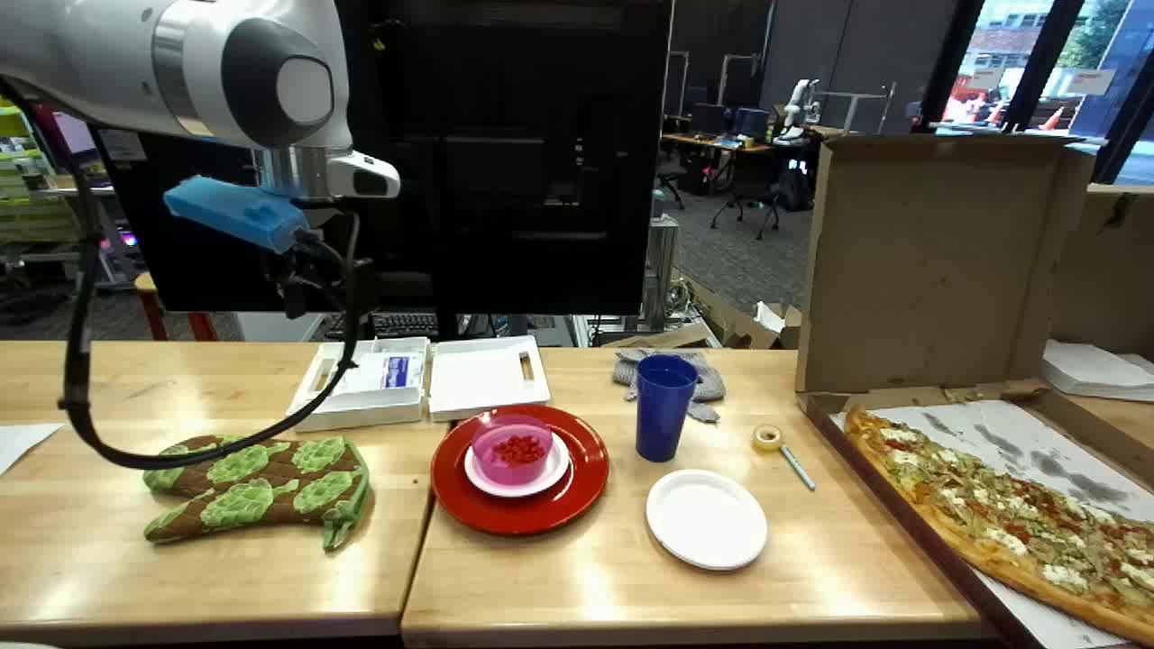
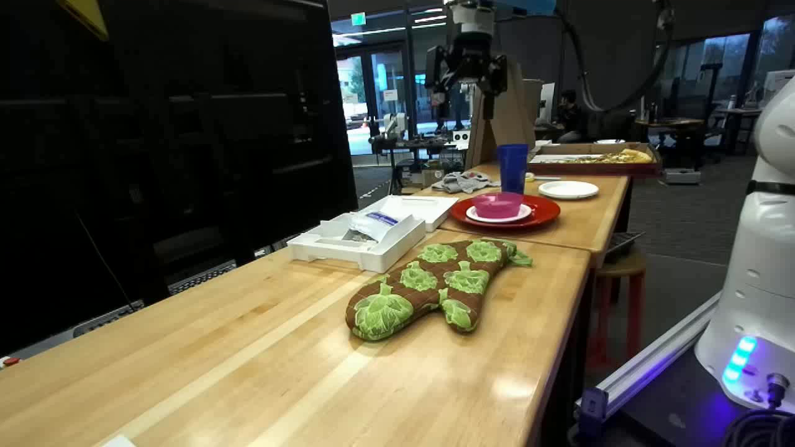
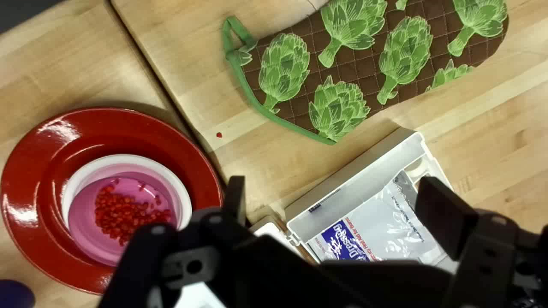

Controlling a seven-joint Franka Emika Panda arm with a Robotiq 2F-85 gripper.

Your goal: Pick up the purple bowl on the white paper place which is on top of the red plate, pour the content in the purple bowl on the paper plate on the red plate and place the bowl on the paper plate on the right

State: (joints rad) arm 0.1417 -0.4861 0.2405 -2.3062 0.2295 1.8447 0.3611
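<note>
Purple bowl (image 2: 499, 207) unlifted — a spill before the pour is the main worry

The bowl sits upright on a small paper plate (image 1: 558, 469), which lies on the red plate (image 1: 590, 460); a loose pile of red pieces (image 3: 122, 214) covers part of its floor. The fingers (image 3: 234, 194) stand wide apart with nothing between them, high above the table (image 1: 505, 586) and well apart from the bowl.

Reaching in to take hold looks like the next step, and trouble could start there. A finger coming down off-line could nudge the bowl and tip it early. A grip set too low might drag the paper plate along. That plate is only a little wider than the bowl, so a fast tilt would likely scatter pieces onto the red plate or the table — where a red speck (image 3: 219, 134), perhaps a stray piece, lies. Later, the blue cup (image 1: 663, 410) stands near the way to the second paper plate (image 1: 706, 520), and a low swing could knock it over
</note>
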